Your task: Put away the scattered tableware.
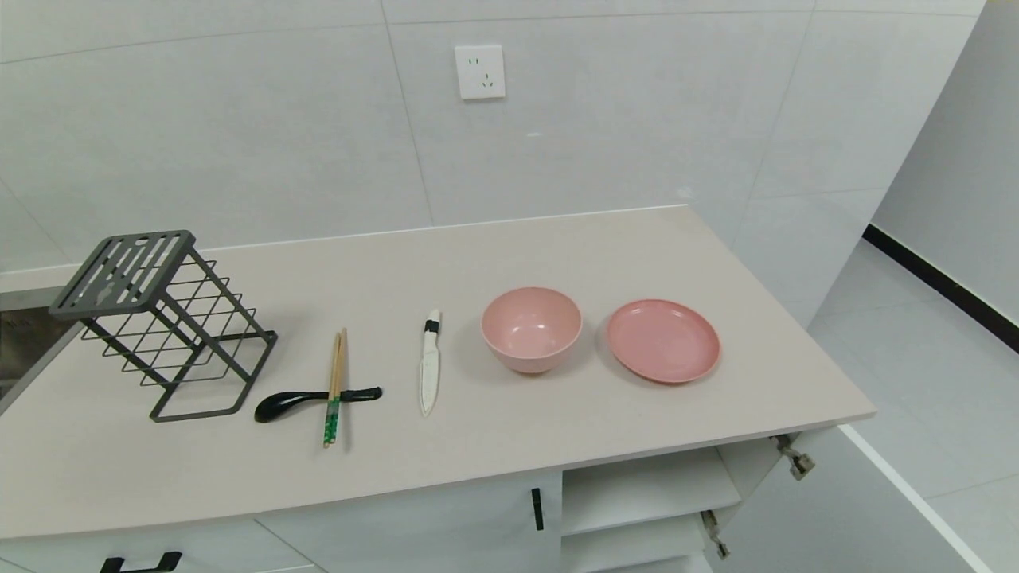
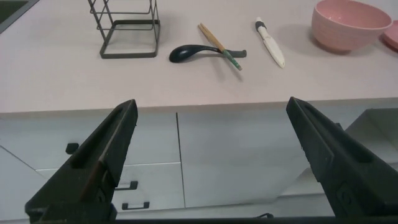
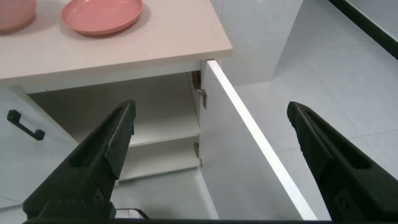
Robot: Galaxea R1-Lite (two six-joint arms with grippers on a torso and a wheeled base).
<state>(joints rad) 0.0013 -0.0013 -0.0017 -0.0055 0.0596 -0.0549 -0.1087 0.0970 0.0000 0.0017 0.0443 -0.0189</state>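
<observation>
- Left hand (image 2: 211,109) and right hand (image 3: 211,107) both hang with fingers spread wide and nothing held, below the counter (image 1: 557,247) edge; either likely needs raising before any pick.
- Dark wire rack (image 1: 123,270), slotted top, stands farthest to the left of the bowl (image 1: 531,328).
- Pink plate (image 1: 663,340), shallow and smooth, lies just right of the bowl: pinch its rim.
- Bowl itself: deep, rounded, matte pink; grip its wall.
- White knife (image 1: 430,362), slim, lies near the bowl's left.
- Wooden chopsticks (image 1: 334,382) lie across the glossy black spoon (image 1: 279,404), farther left; probably lift them first.
</observation>
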